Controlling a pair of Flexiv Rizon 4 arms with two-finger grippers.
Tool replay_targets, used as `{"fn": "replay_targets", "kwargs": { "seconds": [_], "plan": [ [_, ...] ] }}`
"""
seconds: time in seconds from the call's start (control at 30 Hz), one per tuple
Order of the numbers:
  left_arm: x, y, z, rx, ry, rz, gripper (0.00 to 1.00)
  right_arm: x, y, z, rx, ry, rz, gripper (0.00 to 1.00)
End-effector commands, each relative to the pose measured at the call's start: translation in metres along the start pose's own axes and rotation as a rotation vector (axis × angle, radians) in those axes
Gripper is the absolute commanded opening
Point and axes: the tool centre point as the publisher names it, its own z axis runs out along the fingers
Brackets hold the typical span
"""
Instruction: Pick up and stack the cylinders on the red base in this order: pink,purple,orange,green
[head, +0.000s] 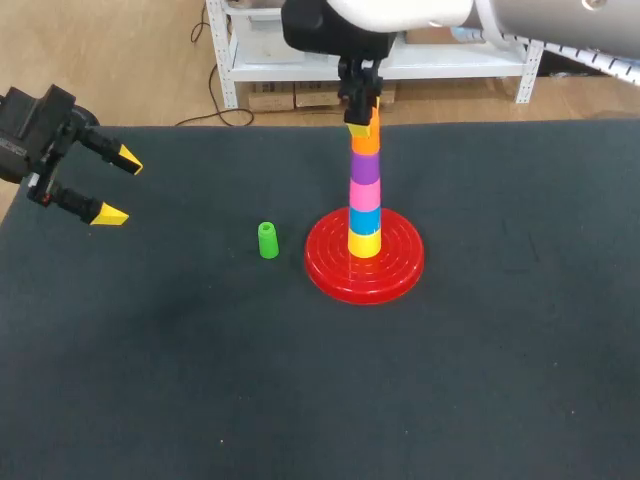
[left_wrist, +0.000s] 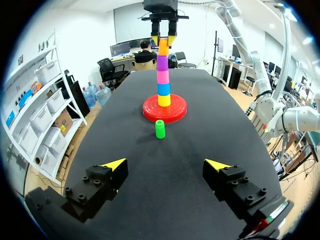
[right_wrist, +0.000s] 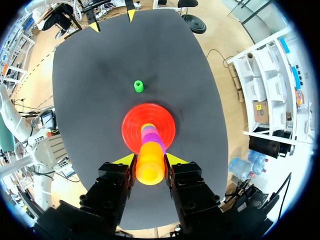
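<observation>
My right gripper (right_wrist: 150, 160) is pinching the orange cylinder (right_wrist: 149, 167) from two sides, with one yellow tip pressing on each side of it. The orange cylinder is sitting at the very top of the tower, right over the purple cylinder (head: 365, 168). I cannot tell if it is pushed all the way down yet. I am thinking the job right now is to finish putting orange on. To do that well, the gripper should be keeping the orange piece straight up and down and lined up with the pieces under it. It should be pressing down softly, not hard, because the tower is getting tall and thin and could be tipping over. Then the fingers should be opening slowly, both sides together, and the arm should be going straight up, not sideways. Under purple, the pink cylinder (head: 364, 194) is sitting, then a blue piece (head: 364, 218) and a yellow piece (head: 364, 243), and the tower is standing in the middle of the red base (head: 335, 270). A bit past the base, the green cylinder (right_wrist: 138, 86) is standing up alone on the dark table (head: 500, 380), near the base but not touching it. It is waiting to go on last. Far away at the other end, my left gripper (head: 120, 187) is hanging over the table with its fingers wide and nothing in them.
</observation>
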Motion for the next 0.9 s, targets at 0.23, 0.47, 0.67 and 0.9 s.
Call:
{"fn": "replay_targets", "kwargs": {
  "seconds": [0.23,0.47,0.67,0.9],
  "plan": [
    [0.0,-0.001,0.0,-0.003,0.001,0.001,1.0,-0.004,-0.005,0.005,-0.018,0.013,-0.009,0.0],
    [0.0,-0.001,0.0,-0.003,0.001,0.001,1.0,-0.006,-0.006,0.011,-0.032,0.02,-0.011,0.0],
    [0.0,-0.001,0.0,-0.003,0.001,0.001,1.0,-0.004,-0.005,0.015,-0.04,0.022,0.002,0.0],
    [0.0,-0.001,0.0,-0.003,0.001,0.001,1.0,-0.003,-0.003,0.014,-0.034,-0.009,0.015,0.0]
  ]
}}
